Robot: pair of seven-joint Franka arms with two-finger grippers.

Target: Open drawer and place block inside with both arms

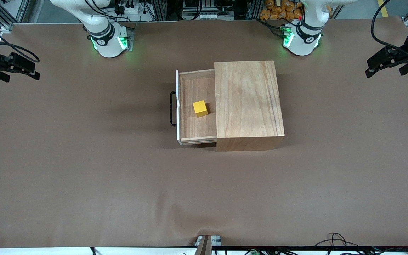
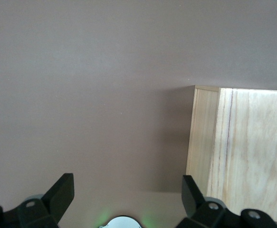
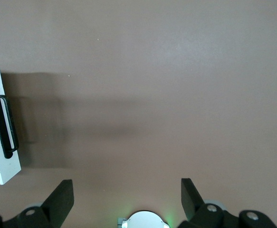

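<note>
Block [image 1: 200, 108] in open drawer [image 1: 197, 106]; L gripper [image 2: 126, 202], R gripper [image 3: 126, 202] (both agape, empty) at table ends

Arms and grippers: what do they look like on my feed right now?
Both arms are white and jointed, on round bases ringed with green light and a black band. The left gripper and right gripper are black with wedge-shaped fingers; black cables trail from each.

Yellow block [image 1: 200, 108]; light-wood drawer [image 1: 197, 132], black handle [image 1: 171, 108].
</note>
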